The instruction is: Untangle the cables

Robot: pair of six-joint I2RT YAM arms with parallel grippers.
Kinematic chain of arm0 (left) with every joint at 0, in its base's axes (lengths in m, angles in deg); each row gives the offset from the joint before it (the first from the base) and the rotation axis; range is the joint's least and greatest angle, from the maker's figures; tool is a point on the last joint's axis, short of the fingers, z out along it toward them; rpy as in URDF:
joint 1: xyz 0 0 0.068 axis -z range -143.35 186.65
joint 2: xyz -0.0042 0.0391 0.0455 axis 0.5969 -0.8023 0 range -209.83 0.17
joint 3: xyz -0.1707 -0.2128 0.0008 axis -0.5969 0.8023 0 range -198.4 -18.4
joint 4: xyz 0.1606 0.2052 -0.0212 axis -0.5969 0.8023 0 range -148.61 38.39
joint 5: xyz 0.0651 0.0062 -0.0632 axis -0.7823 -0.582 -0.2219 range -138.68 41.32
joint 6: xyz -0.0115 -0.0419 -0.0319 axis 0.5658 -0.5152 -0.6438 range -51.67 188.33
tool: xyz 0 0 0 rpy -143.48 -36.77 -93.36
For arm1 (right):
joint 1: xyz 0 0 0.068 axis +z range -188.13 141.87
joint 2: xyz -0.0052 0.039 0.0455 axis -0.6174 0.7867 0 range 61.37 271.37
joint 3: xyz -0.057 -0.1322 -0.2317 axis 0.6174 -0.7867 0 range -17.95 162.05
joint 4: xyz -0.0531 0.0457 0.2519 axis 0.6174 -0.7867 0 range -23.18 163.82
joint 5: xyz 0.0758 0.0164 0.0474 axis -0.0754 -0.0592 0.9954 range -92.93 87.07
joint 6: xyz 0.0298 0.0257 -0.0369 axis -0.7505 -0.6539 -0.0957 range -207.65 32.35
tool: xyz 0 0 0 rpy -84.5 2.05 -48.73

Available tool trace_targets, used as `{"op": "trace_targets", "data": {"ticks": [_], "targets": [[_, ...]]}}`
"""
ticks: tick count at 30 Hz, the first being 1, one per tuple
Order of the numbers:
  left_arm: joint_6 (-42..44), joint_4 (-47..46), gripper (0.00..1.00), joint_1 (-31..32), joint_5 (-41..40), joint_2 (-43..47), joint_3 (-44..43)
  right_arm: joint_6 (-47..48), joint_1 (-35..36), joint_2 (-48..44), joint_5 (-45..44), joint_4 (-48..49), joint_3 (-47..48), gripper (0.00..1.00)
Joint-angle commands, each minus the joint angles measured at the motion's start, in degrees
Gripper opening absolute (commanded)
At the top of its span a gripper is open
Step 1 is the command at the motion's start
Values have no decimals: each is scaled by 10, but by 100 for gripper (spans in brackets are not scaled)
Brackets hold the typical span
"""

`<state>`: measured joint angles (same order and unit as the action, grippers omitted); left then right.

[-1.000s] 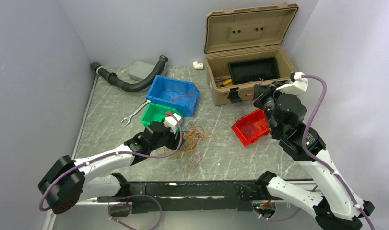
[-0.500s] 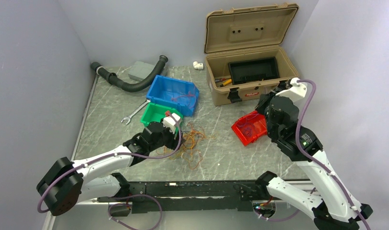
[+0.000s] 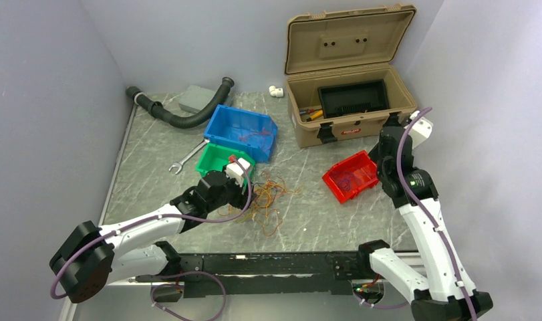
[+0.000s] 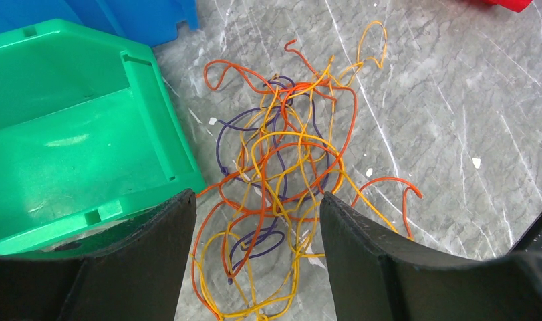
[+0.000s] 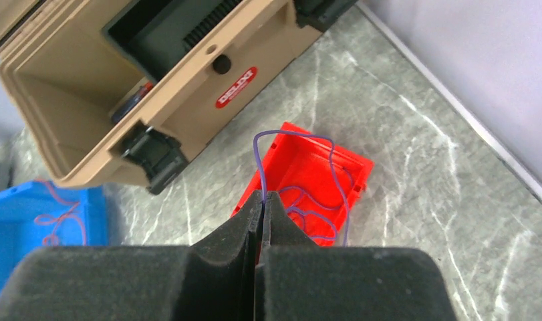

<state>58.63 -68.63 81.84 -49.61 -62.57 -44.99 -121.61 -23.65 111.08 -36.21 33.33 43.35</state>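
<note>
The tangle of thin orange, yellow, red and purple cables (image 3: pixel 268 197) lies on the marble table in front of the green bin (image 3: pixel 218 158). In the left wrist view the cables (image 4: pixel 281 160) spread between and beyond my left gripper's (image 4: pixel 256 197) open jaws, which hover just above them. My right gripper (image 5: pixel 262 195) is shut on a thin purple wire (image 5: pixel 331 160) that loops up from the red bin (image 5: pixel 301 160). In the top view the right gripper (image 3: pixel 383 160) sits beside the red bin (image 3: pixel 348 177).
A blue bin (image 3: pixel 241 130) holding a red wire stands behind the green bin. An open tan toolbox (image 3: pixel 348 100) is at the back right. A wrench (image 3: pixel 186 158), a black corrugated hose (image 3: pixel 181 117) and a grey block (image 3: pixel 198 98) lie at the back left.
My right arm has come down and slightly right and forward to beside the red bin, still pinching the purple wire. The left arm has barely moved.
</note>
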Motion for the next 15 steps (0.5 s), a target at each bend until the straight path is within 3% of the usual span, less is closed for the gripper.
{"op": "trace_targets", "data": {"ticks": [1, 15], "targets": [[5, -19, 72, -1, -2, 14, -2, -5, -29, 25, 19, 1, 39, 0], [9, -15, 72, -1, -7, 26, 1, -147, -36, 50, -205, -111, 133, 0]]}}
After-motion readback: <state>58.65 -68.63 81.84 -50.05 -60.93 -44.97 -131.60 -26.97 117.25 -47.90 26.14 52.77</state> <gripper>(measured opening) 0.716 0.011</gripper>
